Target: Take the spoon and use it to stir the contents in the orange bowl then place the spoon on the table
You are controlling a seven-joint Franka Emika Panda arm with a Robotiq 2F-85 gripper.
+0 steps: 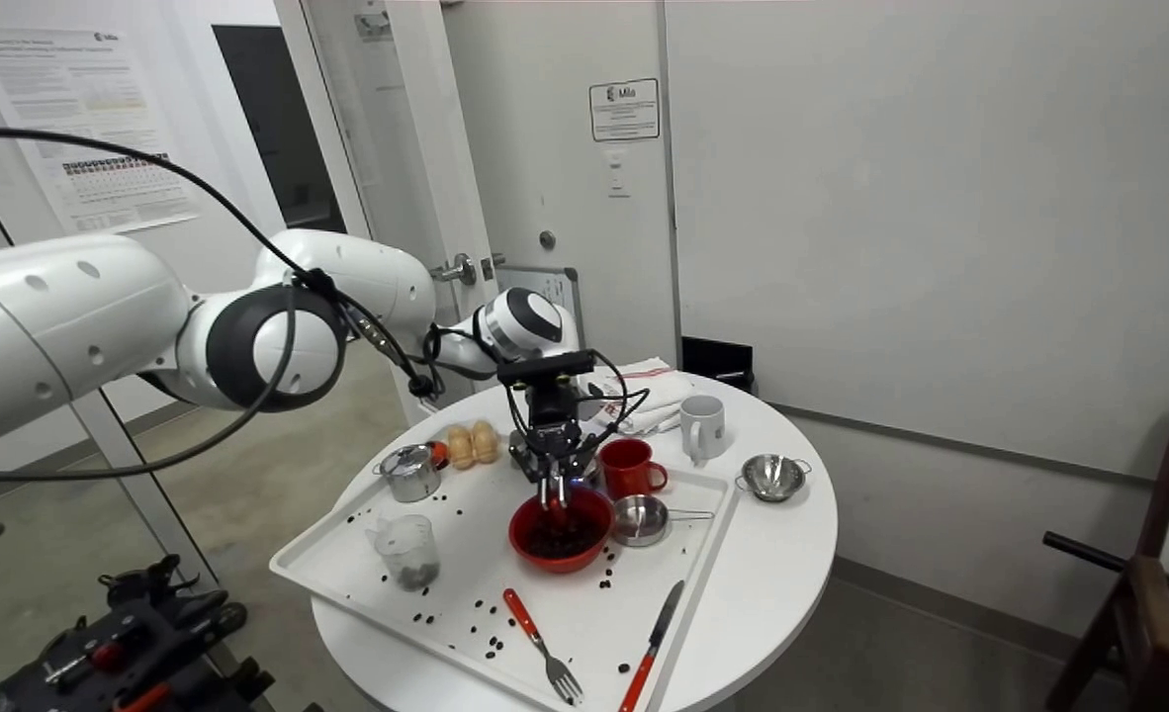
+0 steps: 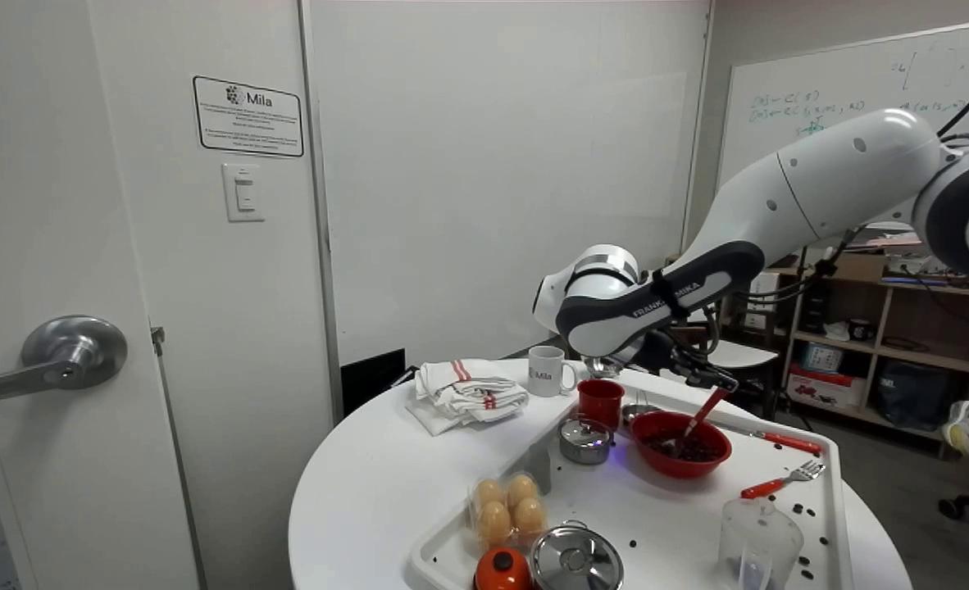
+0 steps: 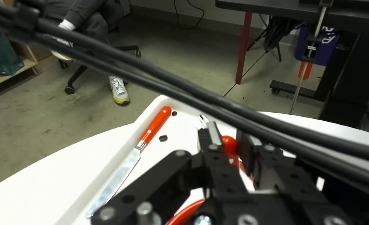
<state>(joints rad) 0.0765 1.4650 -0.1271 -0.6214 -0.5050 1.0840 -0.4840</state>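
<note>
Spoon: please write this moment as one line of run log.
jaws: closed on spoon | spoon: tilted, lower end in orange bowl | table: spoon not yet placed

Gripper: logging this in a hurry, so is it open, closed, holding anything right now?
Gripper: closed, holding the spoon near its upper end.

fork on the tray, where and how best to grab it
Likely by the middle of its red handle, from above, closing across the width, once the gripper lets go of the spoon: the fork lies flat on the tray, its handle long and slim.
</note>
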